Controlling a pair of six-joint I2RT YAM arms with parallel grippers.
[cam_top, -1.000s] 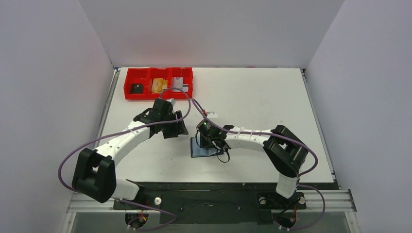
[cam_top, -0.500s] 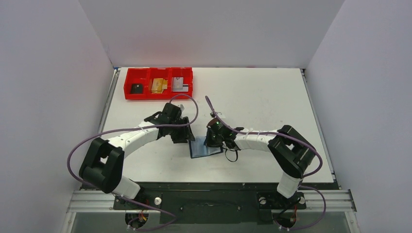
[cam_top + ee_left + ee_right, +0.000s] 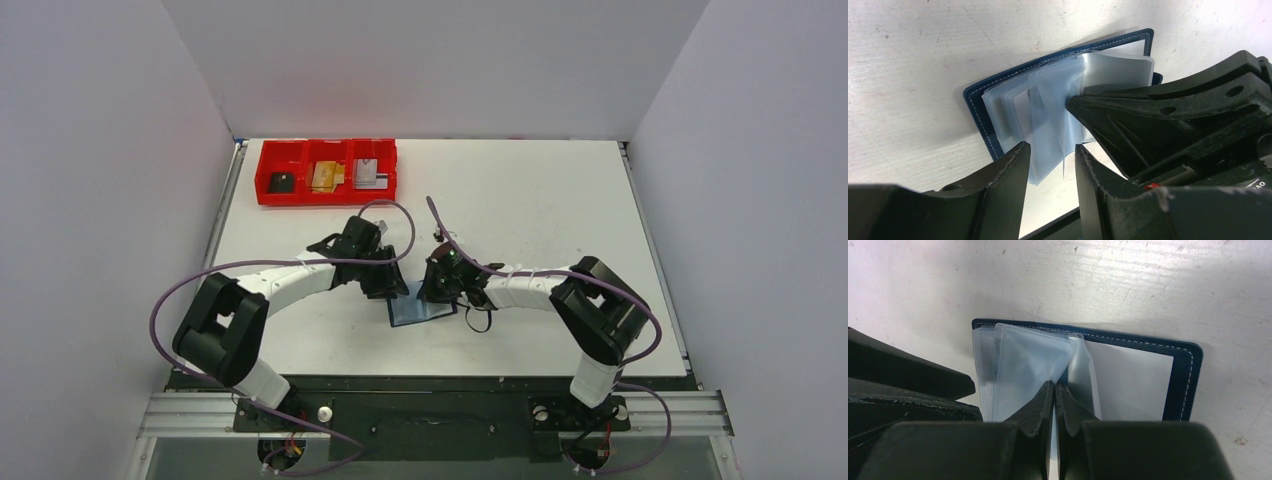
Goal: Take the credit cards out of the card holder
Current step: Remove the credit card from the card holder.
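The holder (image 3: 422,308) lies open on the table (image 3: 560,200), near the front edge and between the 2 arms. Its navy cover is down and its clear sleeves (image 3: 1048,105) are fanned upward. The right gripper (image 3: 1054,390) is pressed together and pinches the holder by 1 sleeve, near that sleeve's edge. The left gripper (image 3: 1048,160) is spread, with 1 finger on each side of a corner of the sleeves; whether it touches them I cannot tell. The 2 grippers are just beside each other. At the far left of the table a red tray (image 3: 300,198) holds cards in its 3 compartments: a black card (image 3: 282,182), tan-gold cards (image 3: 326,176) and silvery cards (image 3: 368,174).
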